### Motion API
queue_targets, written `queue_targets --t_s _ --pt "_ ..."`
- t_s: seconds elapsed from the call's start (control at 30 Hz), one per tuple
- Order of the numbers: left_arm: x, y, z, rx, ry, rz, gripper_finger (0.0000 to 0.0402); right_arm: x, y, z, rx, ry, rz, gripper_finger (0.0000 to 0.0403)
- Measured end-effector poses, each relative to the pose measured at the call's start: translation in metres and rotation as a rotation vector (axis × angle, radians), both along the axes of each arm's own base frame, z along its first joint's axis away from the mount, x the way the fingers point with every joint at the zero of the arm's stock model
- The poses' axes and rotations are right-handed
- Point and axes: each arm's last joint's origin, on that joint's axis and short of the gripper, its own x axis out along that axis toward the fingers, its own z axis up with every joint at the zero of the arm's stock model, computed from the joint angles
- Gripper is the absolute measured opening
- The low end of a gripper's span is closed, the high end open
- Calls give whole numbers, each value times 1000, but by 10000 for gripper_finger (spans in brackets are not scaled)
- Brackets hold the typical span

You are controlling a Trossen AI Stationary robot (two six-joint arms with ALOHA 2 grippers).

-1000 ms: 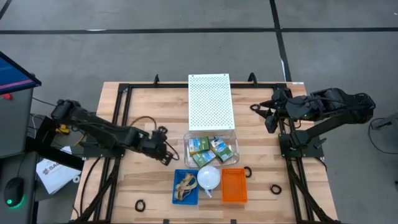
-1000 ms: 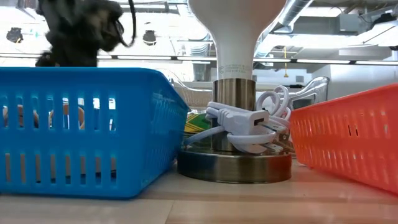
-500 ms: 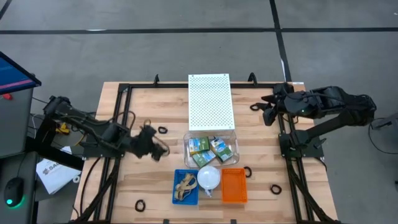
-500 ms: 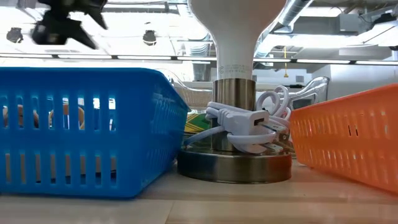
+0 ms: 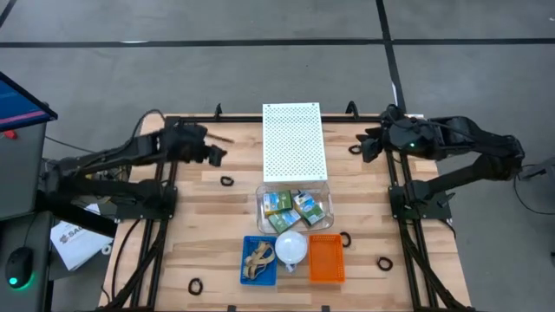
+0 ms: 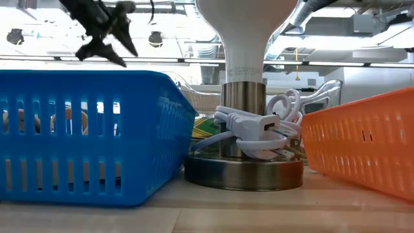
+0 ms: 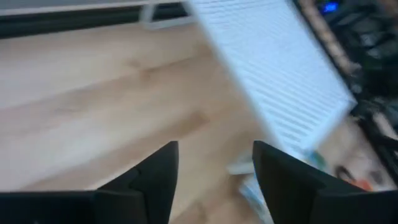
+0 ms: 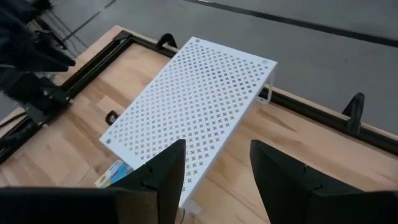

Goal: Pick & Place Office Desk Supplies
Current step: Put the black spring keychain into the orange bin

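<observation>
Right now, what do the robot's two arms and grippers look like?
Both arms are dark, nearly black, jointed segments on black bases bolted to a black frame at the table's sides. The left gripper and right gripper each end in two flat, tapered black fingers. A thin dark cable loops over the left arm. No markings are visible.

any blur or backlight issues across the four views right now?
Left wrist view: motion-smeared, white perforated metal shelf streaked. Right wrist view: sharp on the same shelf. Low view: bright ceiling backlight, left end effector a dark silhouette over the blue slotted plastic basket. High view: evenly lit.
</observation>
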Motion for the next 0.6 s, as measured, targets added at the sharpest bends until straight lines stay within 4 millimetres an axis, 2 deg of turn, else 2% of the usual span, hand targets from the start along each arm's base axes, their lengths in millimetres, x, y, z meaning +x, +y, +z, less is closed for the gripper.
queue_targets --t_s 0.13,0.27,0.37,0.6 --pt "-2 28 -16 -83 124 -56 162 8 -1 -4 9 19 -17 177" --pt "11 40 -38 -77 290 -179 148 14 -1 -7 18 41 -25 177" --pt "22 42 -53 -41 402 -325 160 18 0 -10 41 57 -33 177" --pt "47 32 -84 45 604 -669 212 21 3 -14 73 66 -32 177"
